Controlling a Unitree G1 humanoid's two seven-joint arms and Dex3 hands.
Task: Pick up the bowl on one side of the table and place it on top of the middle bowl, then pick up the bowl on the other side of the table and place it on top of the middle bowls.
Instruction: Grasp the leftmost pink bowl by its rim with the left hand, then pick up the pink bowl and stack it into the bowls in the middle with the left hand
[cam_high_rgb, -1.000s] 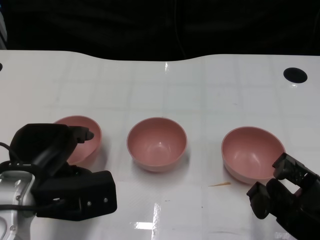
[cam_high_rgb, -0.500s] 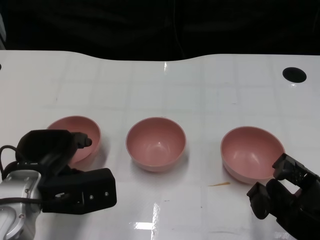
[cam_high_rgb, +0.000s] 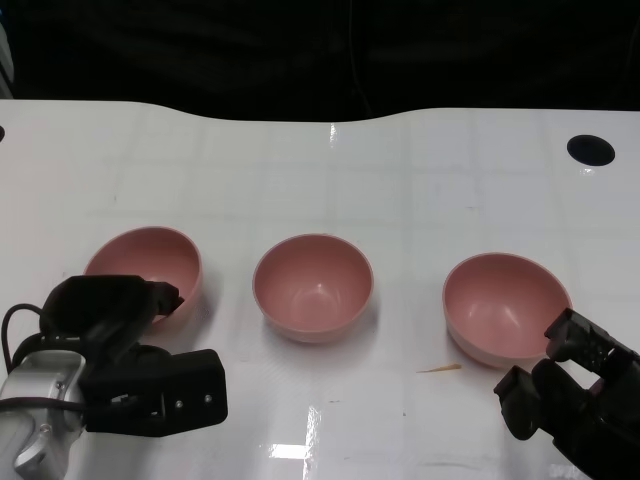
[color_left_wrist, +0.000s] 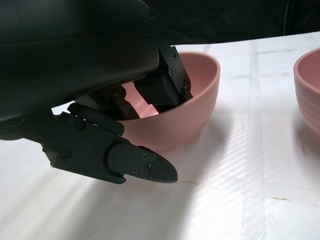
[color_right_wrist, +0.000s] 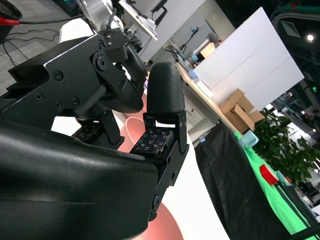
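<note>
Three pink bowls stand in a row on the white table (cam_high_rgb: 330, 180): a left bowl (cam_high_rgb: 145, 262), a middle bowl (cam_high_rgb: 313, 285) and a right bowl (cam_high_rgb: 505, 305). My left hand (cam_high_rgb: 125, 350) sits at the left bowl's near rim. In the left wrist view its fingers (color_left_wrist: 160, 85) reach over the rim into that bowl (color_left_wrist: 197, 105), while the thumb (color_left_wrist: 135, 165) lies outside, a little off the wall. My right hand (cam_high_rgb: 575, 390) hangs just in front of the right bowl's near rim, fingers apart and holding nothing.
A black round hole (cam_high_rgb: 590, 150) is in the table at the far right. A thin tan sliver (cam_high_rgb: 440, 369) lies in front of the right bowl. The middle bowl's edge (color_left_wrist: 307, 95) shows in the left wrist view. Beyond the table's far edge is dark.
My left hand has drawn back toward me and lower, uncovering more of the left bowl. The bowls and my right hand have stayed in place.
</note>
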